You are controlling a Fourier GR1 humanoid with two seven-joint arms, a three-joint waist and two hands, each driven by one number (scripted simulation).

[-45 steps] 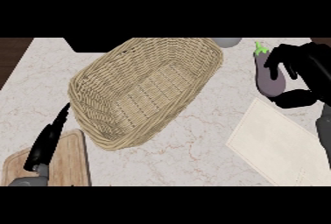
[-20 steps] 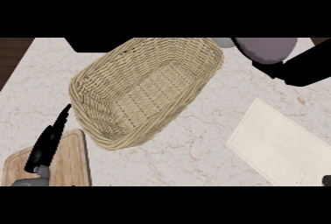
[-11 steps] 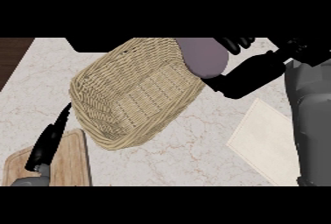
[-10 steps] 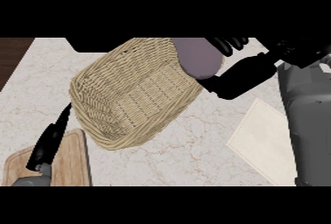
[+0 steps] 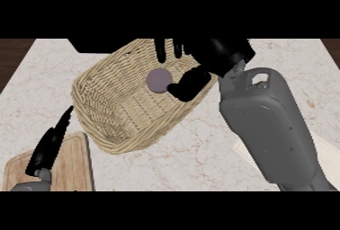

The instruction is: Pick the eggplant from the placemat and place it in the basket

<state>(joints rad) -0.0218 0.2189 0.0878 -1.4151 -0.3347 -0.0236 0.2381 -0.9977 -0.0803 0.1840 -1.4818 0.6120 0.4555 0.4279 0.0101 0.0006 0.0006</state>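
Right black hand (image 5: 211,56) over the upper right rim of the oval woven wicker basket (image 5: 119,112), at the end of the big grey forearm (image 5: 269,130) coming up from the lower right. Fingers pointing down into the basket, thumb (image 5: 188,85) stretched down over the inside of the basket. Fingers and thumb open and apart, the small dull purple eggplant (image 5: 158,81) let go below them, only a rounded end of it visible between them. Eggplant thus above the inside of the basket, near the upper right wall; not possible to tell whether touching the woven bottom or still over it.

Basket lying tilted on the pale marble desk (image 5: 192,157), long axis from upper right to lower left. At the right edge, behind the forearm, a thin strip of the cream cloth placemat (image 5: 328,150), mostly hidden.

Left black hand (image 5: 46,150) at the lower left, fingers straight and relaxed, pointing up, grasping nothing, over the light wooden cutting board (image 5: 69,173) in the lower left corner. Dark strip of wood (image 5: 13,54) along the upper left edge, beside the desk.
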